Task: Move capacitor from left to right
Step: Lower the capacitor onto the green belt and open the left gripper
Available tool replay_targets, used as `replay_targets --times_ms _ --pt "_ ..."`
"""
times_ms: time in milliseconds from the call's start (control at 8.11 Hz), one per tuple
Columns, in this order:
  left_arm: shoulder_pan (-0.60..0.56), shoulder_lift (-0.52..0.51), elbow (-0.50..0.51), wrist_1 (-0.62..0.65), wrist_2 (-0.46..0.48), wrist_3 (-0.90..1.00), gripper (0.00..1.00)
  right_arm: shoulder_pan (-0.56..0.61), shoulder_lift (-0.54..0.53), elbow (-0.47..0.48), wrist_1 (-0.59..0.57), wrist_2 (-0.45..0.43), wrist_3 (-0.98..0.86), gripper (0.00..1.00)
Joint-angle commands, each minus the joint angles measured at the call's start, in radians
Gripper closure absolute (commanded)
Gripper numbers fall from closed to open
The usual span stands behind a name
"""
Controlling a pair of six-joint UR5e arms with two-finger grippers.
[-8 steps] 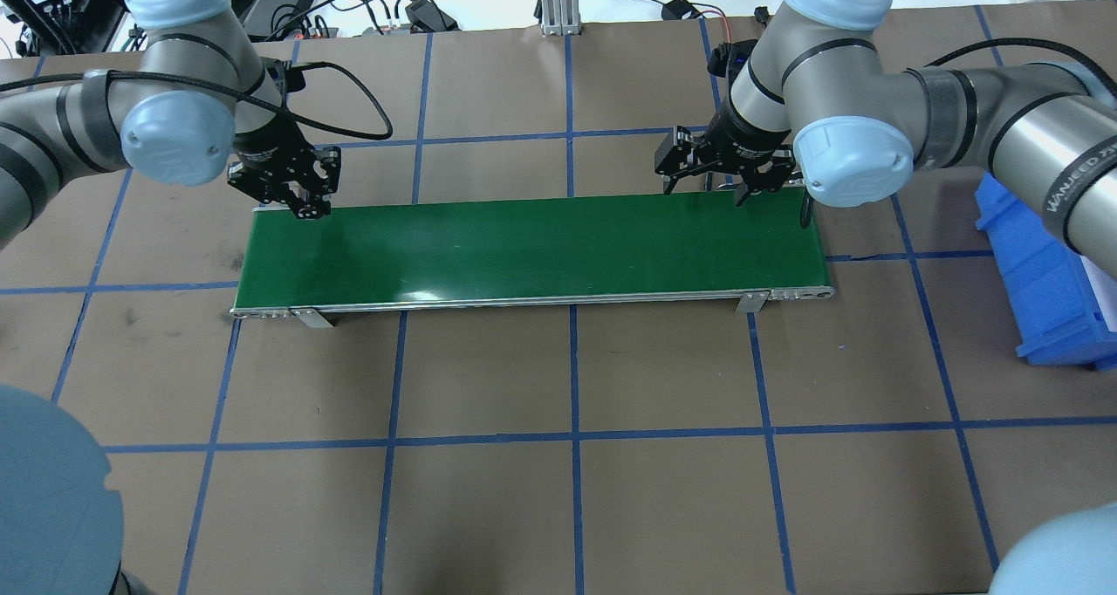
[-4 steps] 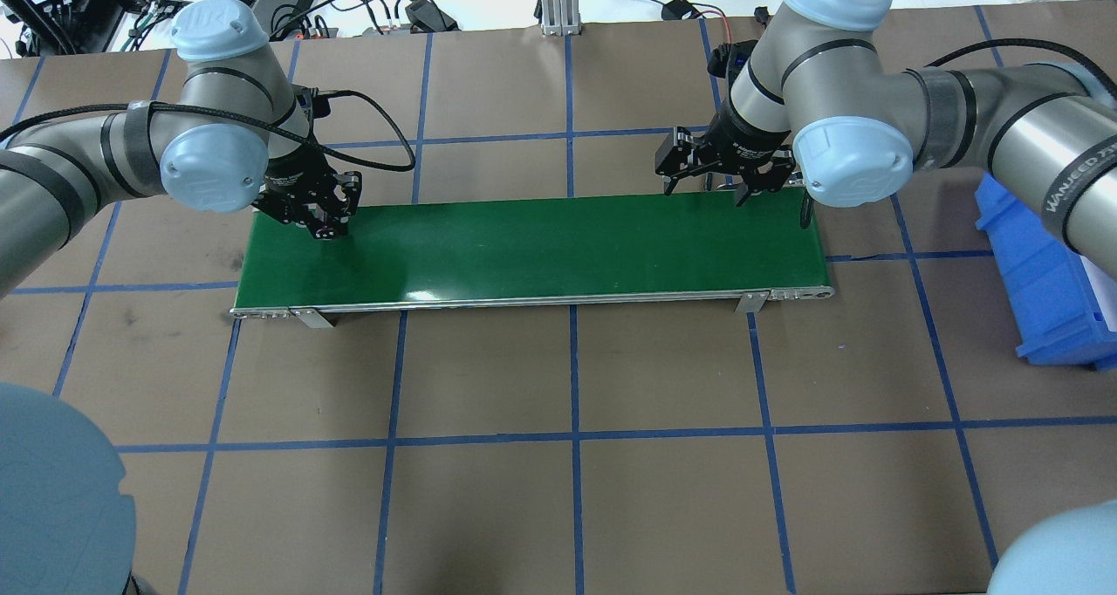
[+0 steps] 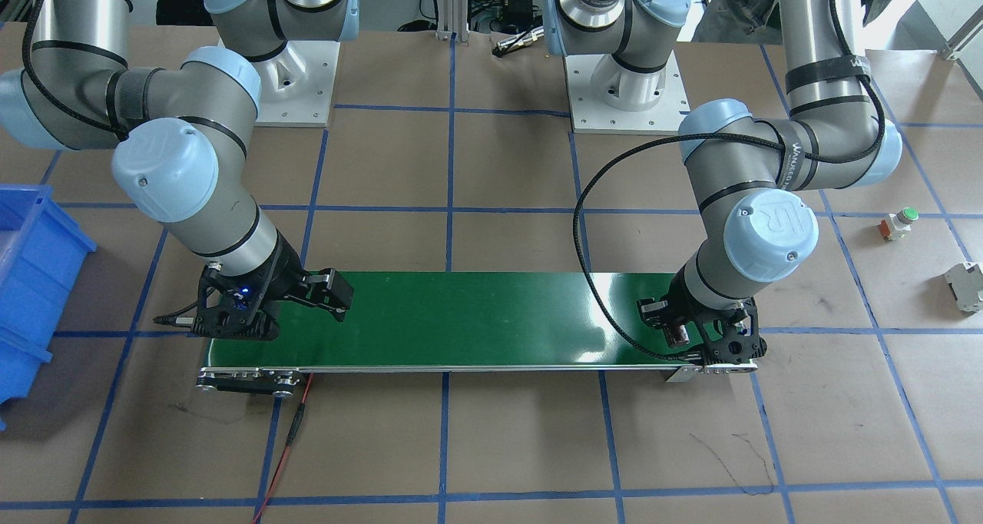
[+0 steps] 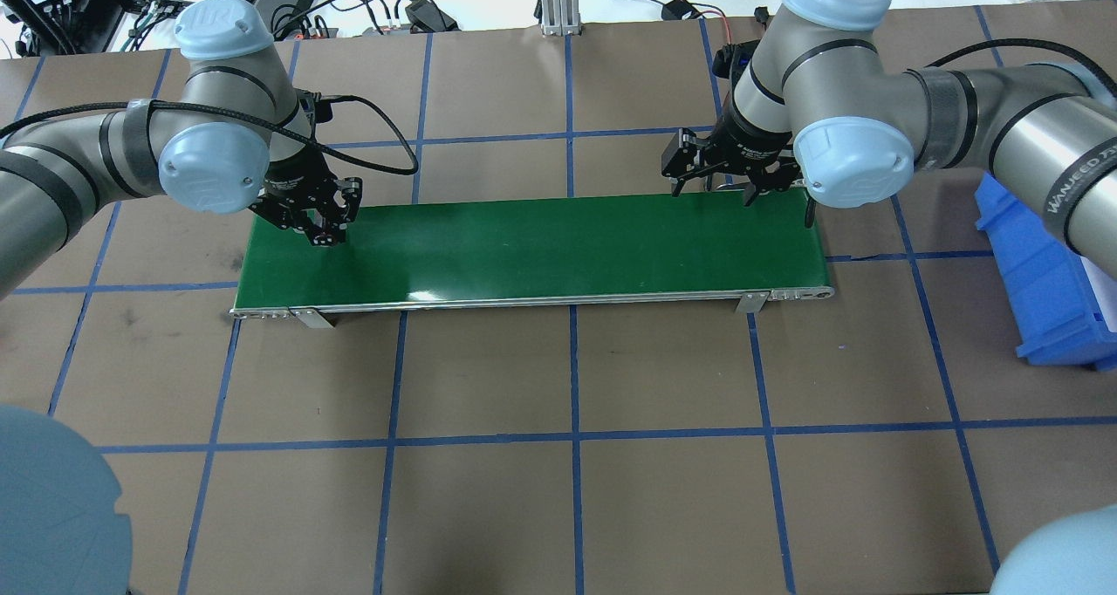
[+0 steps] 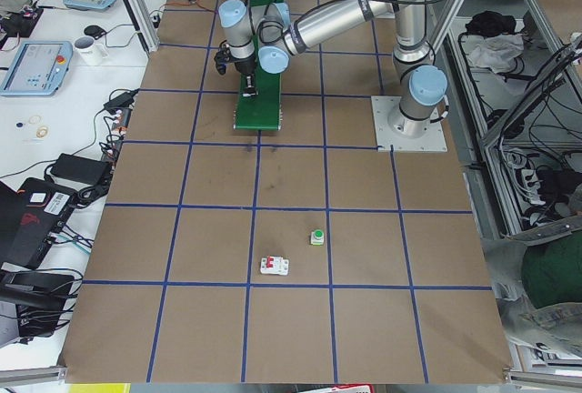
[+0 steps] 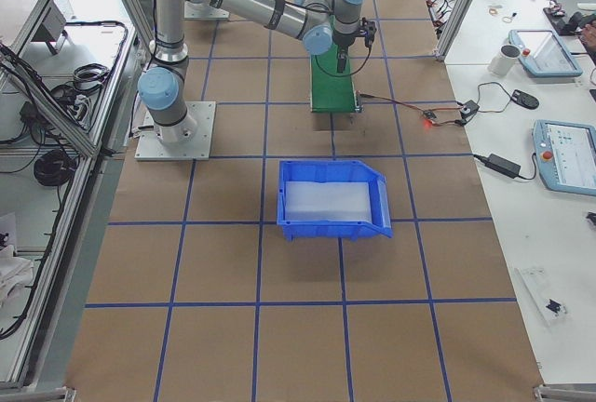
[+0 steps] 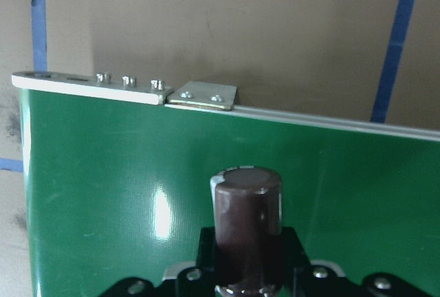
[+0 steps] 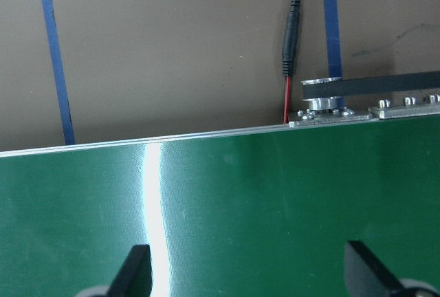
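Green belt (image 4: pixel 541 246) of a small conveyor lies across the tabletop (image 4: pixel 567 490), and the whole work turns around it. The left end effector (image 4: pixel 323 233) hangs over the left end of this belt and is closed around the capacitor (image 7: pixel 246 218), a dark brown glossy cylinder. As far as I can judge from the left wrist view, its long axis runs out along the fingers, with the free flat end pointing towards the belt and not touching it.

The right end effector (image 4: pixel 711 195) waits at the other end of the belt, near the far edge, well apart from the capacitor. Its jaws stand wide apart, with one dark fingertip (image 8: pixel 136 269) at each side of the right wrist view and nothing between them. So the left arm is clearly the nearer one, and the part lies to the left of the right end effector along the length of the belt. I think the next move is to put the part down on the belt.

A blue bin (image 6: pixel 331 225) stands beyond the right end. Its inside looks pale, and I cannot tell if something lies there. A white button part (image 3: pixel 900 223) and a grey block (image 3: pixel 966 286) rest on the tabletop beyond the left end.
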Motion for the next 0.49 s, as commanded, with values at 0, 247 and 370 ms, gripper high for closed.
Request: replay_targets --times_ms 0,247,370 --pt "-0.002 -0.004 -0.029 0.010 0.027 -0.005 0.73 0.000 0.000 0.000 0.000 -0.002 -0.001 0.00" --pt "-0.003 0.002 -0.042 0.010 0.031 -0.003 0.74 0.000 0.000 0.000 0.000 -0.002 0.001 0.00" --pt "-0.003 0.003 -0.042 0.010 0.032 -0.003 0.73 0.000 0.000 0.000 0.000 -0.002 -0.001 0.00"
